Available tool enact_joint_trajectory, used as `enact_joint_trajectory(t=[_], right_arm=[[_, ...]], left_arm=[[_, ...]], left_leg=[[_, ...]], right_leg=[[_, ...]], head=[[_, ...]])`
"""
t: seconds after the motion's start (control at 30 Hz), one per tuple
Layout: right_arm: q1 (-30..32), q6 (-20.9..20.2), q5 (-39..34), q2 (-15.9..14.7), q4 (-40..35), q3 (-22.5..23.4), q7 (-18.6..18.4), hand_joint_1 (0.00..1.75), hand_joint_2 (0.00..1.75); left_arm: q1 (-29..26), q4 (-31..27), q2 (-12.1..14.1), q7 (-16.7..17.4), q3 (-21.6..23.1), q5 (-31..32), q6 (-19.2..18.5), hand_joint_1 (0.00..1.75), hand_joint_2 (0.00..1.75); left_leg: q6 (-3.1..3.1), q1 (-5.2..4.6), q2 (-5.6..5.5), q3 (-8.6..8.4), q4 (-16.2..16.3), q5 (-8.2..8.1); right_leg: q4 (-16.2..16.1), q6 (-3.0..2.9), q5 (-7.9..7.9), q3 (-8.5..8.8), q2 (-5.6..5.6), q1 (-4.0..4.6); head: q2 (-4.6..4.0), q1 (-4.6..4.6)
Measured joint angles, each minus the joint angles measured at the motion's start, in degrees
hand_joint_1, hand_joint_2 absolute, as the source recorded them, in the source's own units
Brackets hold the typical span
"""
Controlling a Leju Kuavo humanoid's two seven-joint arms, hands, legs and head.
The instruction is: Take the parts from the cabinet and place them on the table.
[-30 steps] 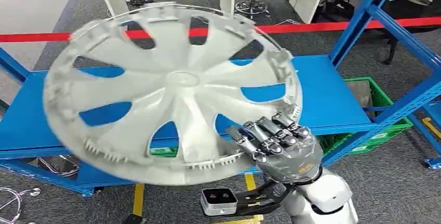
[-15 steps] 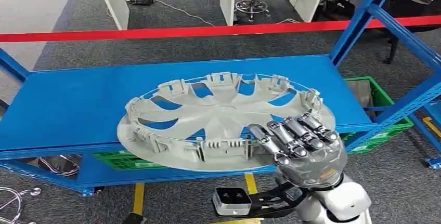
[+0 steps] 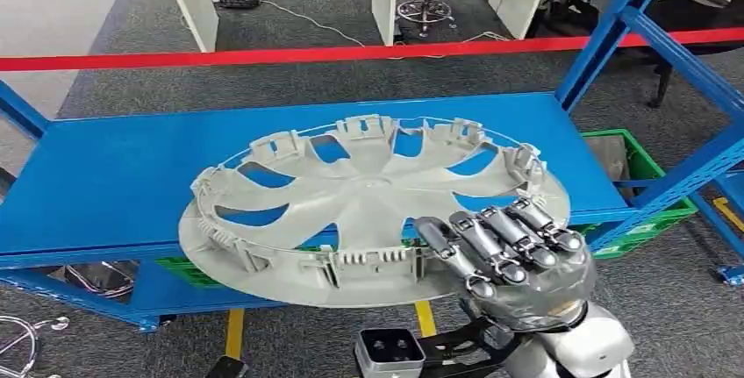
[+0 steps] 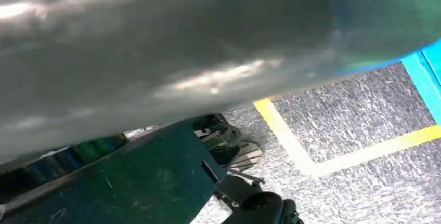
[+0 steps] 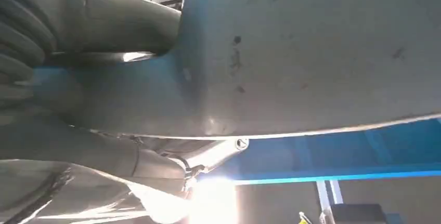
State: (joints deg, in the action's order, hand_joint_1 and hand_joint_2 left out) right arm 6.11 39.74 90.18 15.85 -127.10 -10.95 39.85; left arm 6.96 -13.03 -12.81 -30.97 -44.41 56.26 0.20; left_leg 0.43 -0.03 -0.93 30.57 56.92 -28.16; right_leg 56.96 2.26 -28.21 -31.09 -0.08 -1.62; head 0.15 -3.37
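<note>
Silver-grey plastic, the wheel cover [image 3: 368, 207] lies nearly flat, hollow side up, over the front of the blue shelf [image 3: 114, 176]. Your right hand [image 3: 513, 255] grips its near rim, fingers [image 3: 491, 238] curled over the edge. You cannot tell the left hand's state.

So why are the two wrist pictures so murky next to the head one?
Head view: sharp and evenly lit, the hubcap and right hand clear. Left wrist view: a blurred grey surface too close to focus, only the floor crisp. Right wrist view: the hubcap's underside looms soft, with white glare below it.
</note>
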Motion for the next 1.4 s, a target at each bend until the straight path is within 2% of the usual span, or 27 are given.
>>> enact_joint_trajectory(t=[0.5,0.97,1.3,1.4], right_arm=[[0.01,-0.02,0.00,-0.02,0.07,-2.77,-0.02,1.75,1.75],[0.02,-0.02,0.02,-0.07,0.22,-3.34,-2.27,1.75,1.75],[-0.06,-0.02,0.02,-0.11,0.22,-3.69,-2.40,1.75,1.75],[-0.03,-0.02,0.02,-0.11,0.24,-3.71,-2.40,1.75,1.75]], left_arm=[[-0.10,0.00,0.35,0.35,0.26,1.92,1.18,0.00,0.00],[-0.10,0.00,0.48,-1.16,0.28,2.60,1.66,0.00,0.00],[-0.06,0.00,0.50,-1.29,0.28,2.88,1.73,0.00,0.00],[-0.04,0.00,0.61,-0.66,0.26,2.86,2.32,0.00,0.00]], left_leg=[[0.00,0.00,0.00,0.00,0.00,0.00],[0.00,0.00,0.00,0.00,0.00,0.00],[0.00,0.00,0.00,0.00,0.00,0.00],[0.22,-0.19,-0.01,0.10,0.39,-0.16]], right_leg=[[0.00,0.00,0.00,0.00,0.00,0.00],[0.00,0.00,0.00,0.00,0.00,0.00],[0.00,0.00,0.00,0.00,0.00,0.00],[-0.12,0.14,0.09,0.02,-0.01,-0.19]], head=[[0.00,0.00],[0.00,0.00],[0.00,0.00],[0.00,0.04]])
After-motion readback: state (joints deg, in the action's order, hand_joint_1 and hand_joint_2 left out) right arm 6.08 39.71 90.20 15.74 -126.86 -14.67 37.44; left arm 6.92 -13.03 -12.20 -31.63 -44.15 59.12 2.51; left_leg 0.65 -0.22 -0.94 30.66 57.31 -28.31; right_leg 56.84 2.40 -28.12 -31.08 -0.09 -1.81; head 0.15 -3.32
